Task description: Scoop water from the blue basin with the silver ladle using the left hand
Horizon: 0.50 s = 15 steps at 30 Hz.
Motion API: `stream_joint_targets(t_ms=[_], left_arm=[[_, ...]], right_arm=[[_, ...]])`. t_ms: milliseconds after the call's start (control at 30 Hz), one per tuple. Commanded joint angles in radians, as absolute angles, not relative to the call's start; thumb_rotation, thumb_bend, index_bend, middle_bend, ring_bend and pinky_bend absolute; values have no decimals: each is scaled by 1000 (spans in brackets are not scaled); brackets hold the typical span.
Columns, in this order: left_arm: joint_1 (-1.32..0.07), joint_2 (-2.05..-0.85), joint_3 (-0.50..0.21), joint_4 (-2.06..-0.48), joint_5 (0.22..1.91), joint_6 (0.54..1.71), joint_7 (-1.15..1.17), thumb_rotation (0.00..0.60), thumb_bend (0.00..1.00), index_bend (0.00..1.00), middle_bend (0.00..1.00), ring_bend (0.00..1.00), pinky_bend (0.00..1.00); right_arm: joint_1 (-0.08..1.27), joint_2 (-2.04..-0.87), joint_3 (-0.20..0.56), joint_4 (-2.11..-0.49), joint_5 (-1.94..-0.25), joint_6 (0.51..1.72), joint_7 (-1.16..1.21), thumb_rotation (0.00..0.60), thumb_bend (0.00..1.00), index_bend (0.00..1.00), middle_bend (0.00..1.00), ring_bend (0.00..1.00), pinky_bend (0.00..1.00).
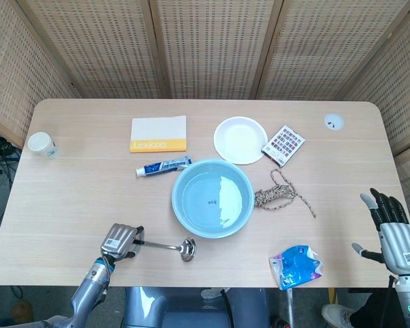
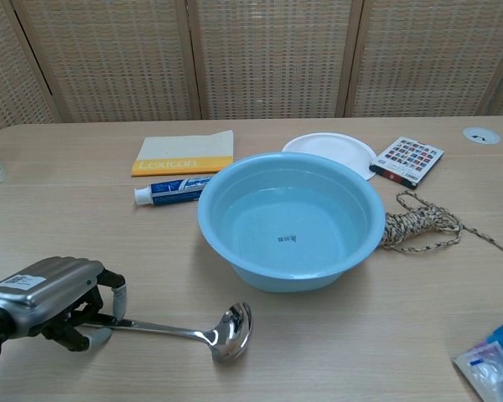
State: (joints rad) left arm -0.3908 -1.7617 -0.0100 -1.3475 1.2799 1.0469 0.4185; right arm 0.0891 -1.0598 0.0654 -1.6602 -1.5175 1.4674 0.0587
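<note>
The blue basin (image 1: 212, 199) (image 2: 291, 219) holds water and sits mid-table. A silver ladle (image 1: 171, 247) (image 2: 199, 332) lies in front of it near the front edge, bowl to the right, its bowl end tilted slightly off the table. My left hand (image 1: 121, 240) (image 2: 54, 299) grips the end of the ladle's handle, fingers curled around it. My right hand (image 1: 393, 228) hovers at the far right edge with its fingers spread, holding nothing; the chest view does not show it.
Behind the basin lie a toothpaste tube (image 1: 163, 166), a yellow-and-white book (image 1: 158, 133), a white plate (image 1: 240, 140) and a patterned card box (image 1: 283, 144). A rope bundle (image 1: 277, 193) lies right of the basin, a blue-white packet (image 1: 296, 266) front right, a paper cup (image 1: 40, 144) far left.
</note>
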Motion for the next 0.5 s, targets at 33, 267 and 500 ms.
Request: stream_joint_targets(t_ms=[33, 267, 500], left_arm=[[-389, -1745, -16, -1358, 1292, 1061, 394, 600, 526, 837, 900, 979, 1000], [-395, -1667, -17, -1416, 1343, 1086, 337, 600, 597, 915, 900, 979, 1000], [-406, -1558, -3, -1481, 1432, 1116, 253, 600, 597, 919, 900, 979, 1000]], right_arm=[[90, -1060, 65, -1661, -1518, 1466, 58, 600, 0, 0, 0, 0, 0], [91, -1063, 63, -1662, -1518, 1463, 50, 600, 0, 0, 0, 0, 0], [91, -1066, 61, -1664, -1518, 1462, 39, 600, 0, 0, 0, 0, 0]])
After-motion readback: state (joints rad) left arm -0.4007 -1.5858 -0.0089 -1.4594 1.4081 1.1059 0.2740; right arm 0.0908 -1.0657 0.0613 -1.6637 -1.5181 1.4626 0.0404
